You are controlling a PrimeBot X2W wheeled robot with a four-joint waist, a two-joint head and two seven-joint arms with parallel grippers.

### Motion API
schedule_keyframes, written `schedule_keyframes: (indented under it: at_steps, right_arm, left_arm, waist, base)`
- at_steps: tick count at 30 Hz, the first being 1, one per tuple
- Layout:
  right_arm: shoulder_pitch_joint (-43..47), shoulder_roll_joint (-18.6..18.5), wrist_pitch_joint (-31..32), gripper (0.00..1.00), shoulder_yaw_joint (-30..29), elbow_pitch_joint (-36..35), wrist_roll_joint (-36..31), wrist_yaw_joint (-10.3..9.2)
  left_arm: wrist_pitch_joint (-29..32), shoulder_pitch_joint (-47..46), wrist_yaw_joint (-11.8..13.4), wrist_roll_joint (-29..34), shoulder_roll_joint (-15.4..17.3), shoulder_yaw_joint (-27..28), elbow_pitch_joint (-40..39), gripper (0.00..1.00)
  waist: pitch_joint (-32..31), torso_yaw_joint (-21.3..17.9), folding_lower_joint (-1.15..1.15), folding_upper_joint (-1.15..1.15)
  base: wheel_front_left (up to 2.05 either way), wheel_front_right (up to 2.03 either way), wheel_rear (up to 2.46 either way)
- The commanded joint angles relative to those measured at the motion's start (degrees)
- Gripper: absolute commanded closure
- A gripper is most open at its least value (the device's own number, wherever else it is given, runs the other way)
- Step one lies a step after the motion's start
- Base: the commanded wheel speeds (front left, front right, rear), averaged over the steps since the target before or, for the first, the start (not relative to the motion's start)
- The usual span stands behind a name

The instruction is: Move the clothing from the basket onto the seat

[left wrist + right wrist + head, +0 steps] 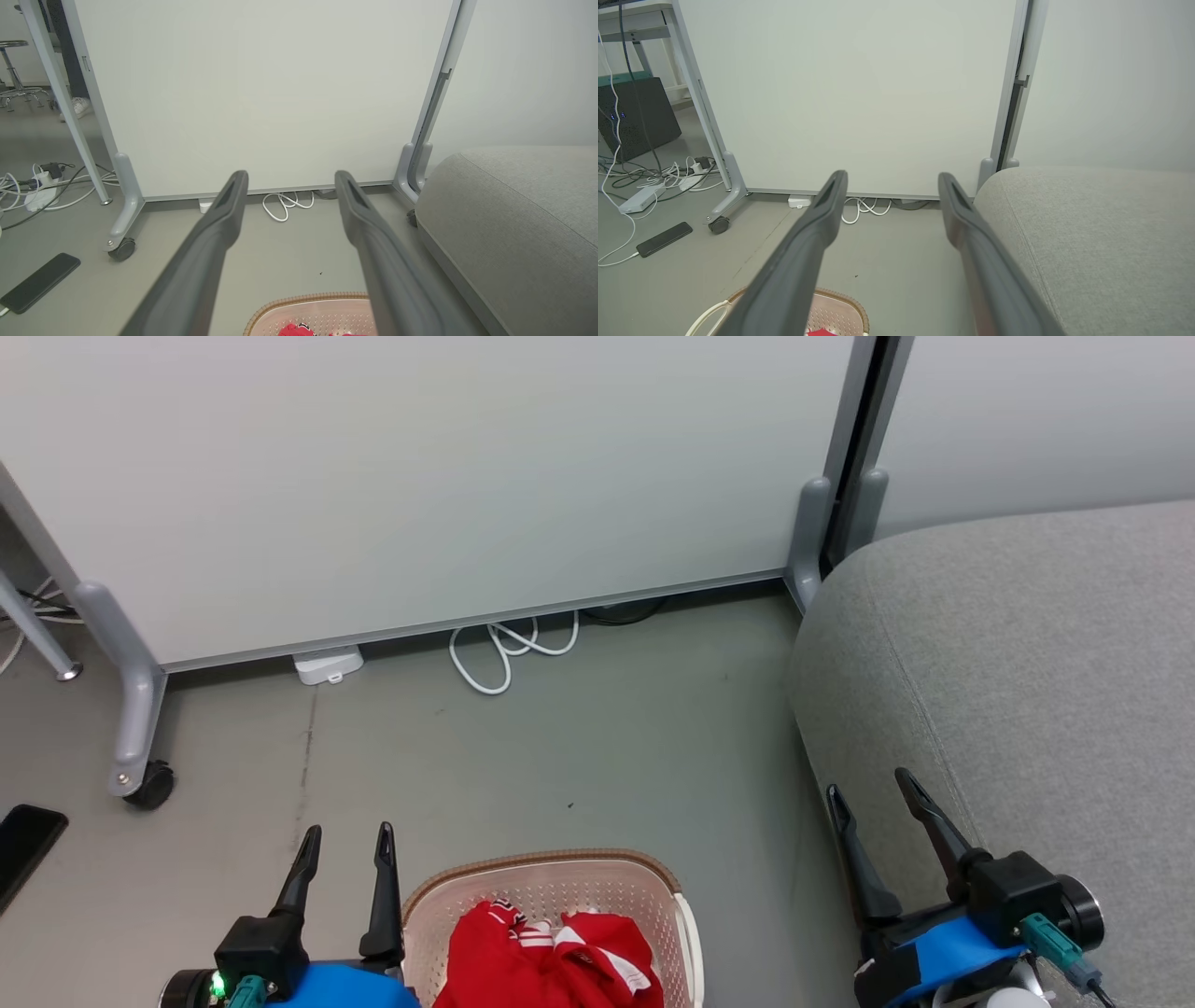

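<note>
Left gripper [348, 831] and right gripper [868, 782]: I read both with fingers spread wide and holding nothing, the left at near left just beside the basket [551, 863], the right at near right by the left edge of the seat [1027, 663]. Clothing [546, 957]: a red heap lying in the basket, which stands on the grey floor [579, 747] left of the seat. Room: a white wheeled partition [420, 476] across the far side, a coiled white cable [509, 649] at its foot, and a dark phone [23, 845] on the floor at the left.

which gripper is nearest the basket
The left gripper: its jaws stand right beside the left rim of the basket, while the right gripper is across a strip of floor, by the seat.
</note>
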Motion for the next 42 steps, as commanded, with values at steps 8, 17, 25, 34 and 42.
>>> schedule_keyframes:
  at_steps: [8, 17, 25, 34, 42]
  right_arm:
    - [-3.1, -0.2, -0.2, 0.00, 2.6, -1.5, 0.5, 0.13]
    - [-7.1, -0.2, -0.2, 0.00, 6.7, -3.4, 2.1, 0.12]
    - [-10.3, -0.2, -0.2, 0.00, 8.8, -5.5, 4.2, 0.08]
    - [-12.6, -0.2, -0.2, 0.00, 9.9, -7.7, 7.7, 0.08]
    - [-13.7, -0.2, -0.2, 0.00, 11.3, -8.9, 9.8, 0.08]
  left_arm:
    - [-0.2, -2.6, 0.7, -1.6, -0.1, 0.7, 6.7, 0.00]
    - [1.5, -10.5, 1.4, -2.3, 1.0, 0.8, 17.9, 0.00]
    - [6.9, -17.3, 2.0, -2.3, 3.6, 0.9, 27.1, 0.00]
    - [10.7, -22.7, 2.5, -2.2, 7.1, 0.9, 34.8, 0.00]
    - [11.9, -26.3, 5.7, -2.1, 9.5, 1.4, 38.9, 0.00]
  waist:
    - [6.2, -5.8, 0.00, 0.00]
    - [14.6, -11.4, 0.00, 0.00]
    - [22.7, -16.2, 0.00, 0.00]
    - [30.4, -20.2, 0.00, 0.00]
    - [35.2, -22.8, 0.00, 0.00]
  base:
    - [0.00, 0.00, 0.00]
    - [0.00, 0.00, 0.00]
    - [0.00, 0.00, 0.00]
    - [0.00, 0.00, 0.00]
    - [0.00, 0.00, 0.00]
